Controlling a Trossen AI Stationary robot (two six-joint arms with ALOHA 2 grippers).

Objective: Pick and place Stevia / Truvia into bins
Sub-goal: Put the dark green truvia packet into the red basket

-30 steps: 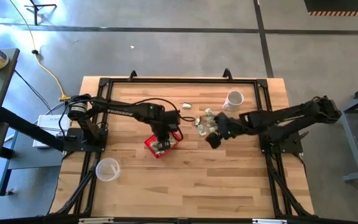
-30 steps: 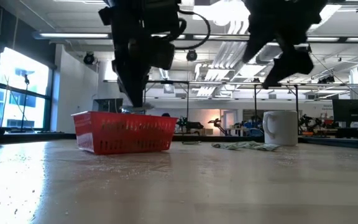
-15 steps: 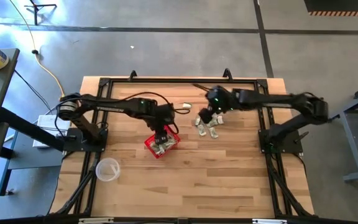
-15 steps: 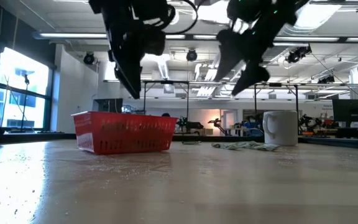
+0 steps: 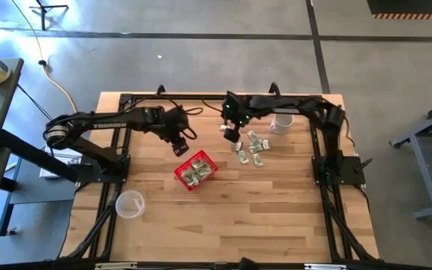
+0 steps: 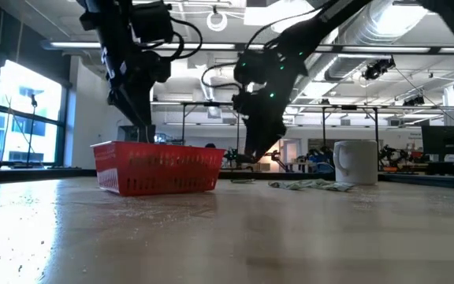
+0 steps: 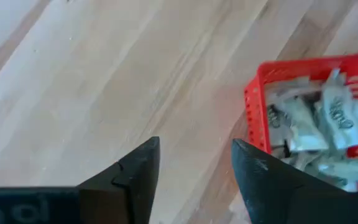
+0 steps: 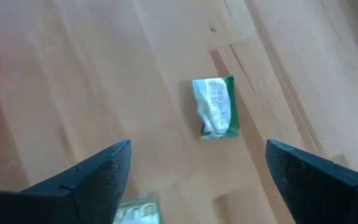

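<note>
Step in hand: pickup of a lone sachet (image 8: 214, 107) on the table (image 5: 276, 217), apart from the loose pile (image 5: 250, 148). The right end effector (image 8: 194, 177) hovers over it, jaws spread, empty. The sachet's long axis runs roughly along the plank grain. Next move calls for a straight descent. The left end effector (image 7: 194, 171), released and empty, hangs beside the part-filled red basket (image 5: 184, 175).

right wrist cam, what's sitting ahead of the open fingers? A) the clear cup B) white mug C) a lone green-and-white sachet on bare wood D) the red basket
C: the right wrist view shows a single sachet lying flat on the table, ahead of the open right gripper, not held.
</note>
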